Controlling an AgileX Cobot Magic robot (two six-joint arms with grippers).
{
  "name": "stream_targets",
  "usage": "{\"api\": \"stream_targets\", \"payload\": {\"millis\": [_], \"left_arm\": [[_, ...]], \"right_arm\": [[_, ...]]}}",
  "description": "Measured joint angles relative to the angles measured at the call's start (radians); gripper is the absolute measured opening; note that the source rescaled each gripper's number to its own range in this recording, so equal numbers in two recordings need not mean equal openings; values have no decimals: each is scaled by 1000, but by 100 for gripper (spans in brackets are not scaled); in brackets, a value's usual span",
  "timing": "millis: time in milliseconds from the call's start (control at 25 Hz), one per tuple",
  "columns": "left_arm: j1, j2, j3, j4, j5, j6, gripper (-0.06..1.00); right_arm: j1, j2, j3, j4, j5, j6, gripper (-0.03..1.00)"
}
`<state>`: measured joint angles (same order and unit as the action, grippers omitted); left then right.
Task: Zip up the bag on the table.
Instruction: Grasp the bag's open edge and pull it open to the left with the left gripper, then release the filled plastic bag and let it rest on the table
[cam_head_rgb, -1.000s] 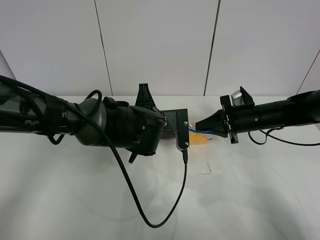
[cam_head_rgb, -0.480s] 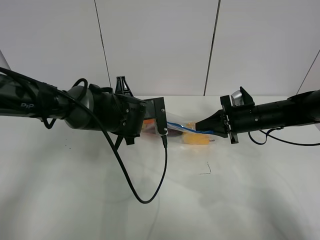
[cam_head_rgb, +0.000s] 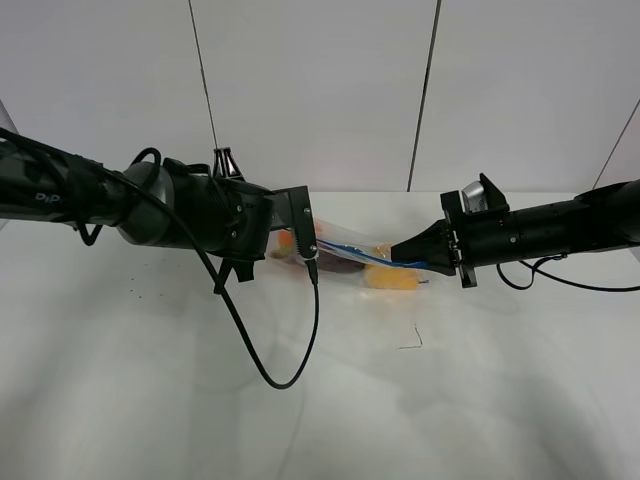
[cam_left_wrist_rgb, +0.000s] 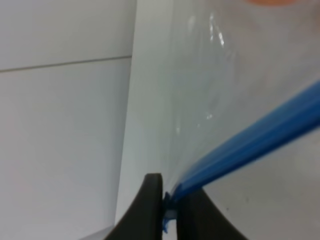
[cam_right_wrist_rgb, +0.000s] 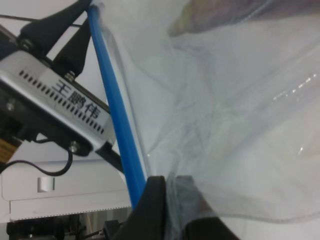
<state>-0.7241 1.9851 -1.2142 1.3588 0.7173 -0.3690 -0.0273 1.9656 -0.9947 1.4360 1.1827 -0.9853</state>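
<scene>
Exterior high: arms level, left hand (cam_head_rgb: 316, 246) and right hand (cam_head_rgb: 396, 259) clamped on opposite ends of bag (cam_head_rgb: 352, 259).

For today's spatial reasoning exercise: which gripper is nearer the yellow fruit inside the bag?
Right. The right gripper pinches the bag right beside the yellow fruit; the left gripper clamps the blue zipper strip toward the bag's other end.
</scene>
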Motion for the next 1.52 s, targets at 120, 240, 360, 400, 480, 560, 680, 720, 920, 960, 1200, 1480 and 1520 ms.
{"api": "stream_targets", "payload": {"millis": [120, 240, 360, 400, 480, 560, 680, 720, 920, 960, 1200, 1480, 1520], "left_arm": [[19, 0, 0, -1, 2, 0, 0], [37, 0, 0, -2, 5, 0, 0], [55, 0, 0, -2, 6, 0, 0], [61, 0, 0, -2, 10, 0, 0], [70, 0, 0, -2, 6, 0, 0], [74, 0, 0, -3, -1, 0, 0], [80, 0, 0, -3, -9, 1, 0], [80, 0, 0, -3, -9, 1, 0], [80, 0, 0, -3, -9, 1, 1], [80, 0, 0, -3, -7, 1, 4], [96, -16, 0, -3, 31, -28, 58], [96, -25, 0, -3, 30, -83, 74], [96, -25, 0, -3, 30, -83, 74]], "right_arm": [[0, 0, 0, -5, 3, 0, 0], [0, 0, 0, -7, 10, 0, 0], [0, 0, 0, -7, 14, 0, 0], [0, 0, 0, -12, 14, 0, 0], [0, 0, 0, -8, 15, 0, 0], [0, 0, 0, -7, 15, 0, 0], [0, 0, 0, -2, 15, 0, 0], [0, 0, 0, -1, 15, 0, 0], [0, 0, 0, 0, 15, 0, 0], [0, 0, 0, -3, 15, 0, 0], [0, 0, 0, -30, 20, 0, 0], [0, -1, 0, -26, 21, -1, 0], [0, -1, 0, -26, 21, -1, 0]]}}
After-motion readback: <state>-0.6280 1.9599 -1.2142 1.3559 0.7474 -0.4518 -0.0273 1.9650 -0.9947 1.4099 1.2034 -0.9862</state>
